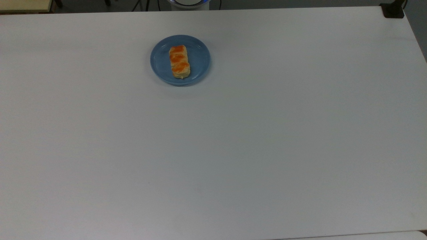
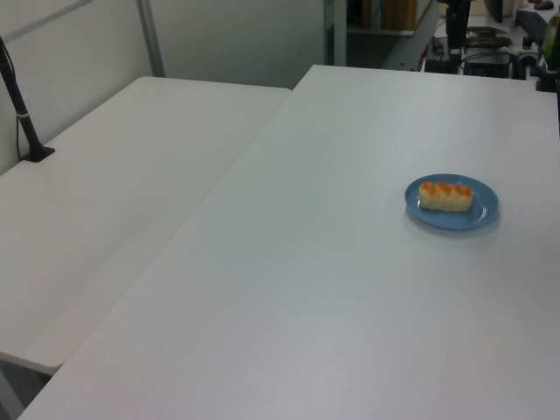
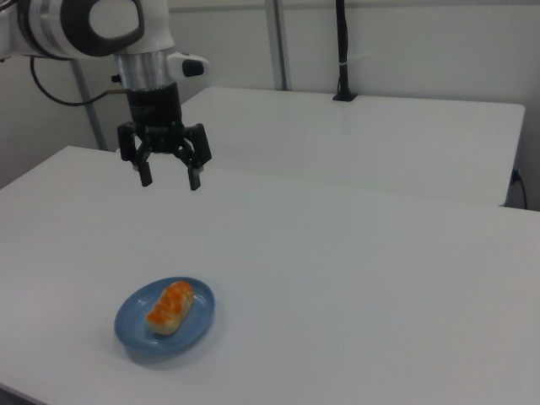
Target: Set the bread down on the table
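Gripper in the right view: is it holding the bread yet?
No: the gripper hangs open and empty above the table, while the bread lies on the blue plate.

Even, diffuse overhead illumination. In the top view the table [image 1: 267, 140] reads bright along the upper edge and greys slightly toward the lower frame; a faint soft shadow lies below the blue plate [image 1: 200, 61]. The left view is somewhat soft, with the upper right background dim. In the right view a weak shadow sits under the plate, and the bread [image 3: 170, 306] perhaps shows slight gloss.
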Tool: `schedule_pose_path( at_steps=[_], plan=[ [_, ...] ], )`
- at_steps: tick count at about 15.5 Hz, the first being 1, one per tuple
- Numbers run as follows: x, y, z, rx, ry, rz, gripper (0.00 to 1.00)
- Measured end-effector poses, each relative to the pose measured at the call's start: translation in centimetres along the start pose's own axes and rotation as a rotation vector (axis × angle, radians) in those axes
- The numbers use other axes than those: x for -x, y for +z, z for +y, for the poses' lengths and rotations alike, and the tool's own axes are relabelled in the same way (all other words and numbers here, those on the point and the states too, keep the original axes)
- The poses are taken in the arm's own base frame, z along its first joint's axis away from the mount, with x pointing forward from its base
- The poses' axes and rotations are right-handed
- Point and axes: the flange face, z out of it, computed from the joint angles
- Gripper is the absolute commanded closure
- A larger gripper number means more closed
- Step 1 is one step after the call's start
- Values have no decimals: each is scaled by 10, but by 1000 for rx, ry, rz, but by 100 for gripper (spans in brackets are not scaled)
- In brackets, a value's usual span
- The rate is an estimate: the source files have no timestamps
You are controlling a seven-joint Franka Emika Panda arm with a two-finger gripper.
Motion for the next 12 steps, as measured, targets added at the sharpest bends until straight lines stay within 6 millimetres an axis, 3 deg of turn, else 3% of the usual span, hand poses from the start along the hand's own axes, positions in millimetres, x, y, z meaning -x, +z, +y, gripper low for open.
schedule_pose_path(
  at_steps=[4,7,12],
  plan=[
    [23,17,-8,-23,-11,-86,0],
    [33,57,-15,-44,-19,-146,0],
    [34,121,-30,-50,22,-49,0]
  ],
)
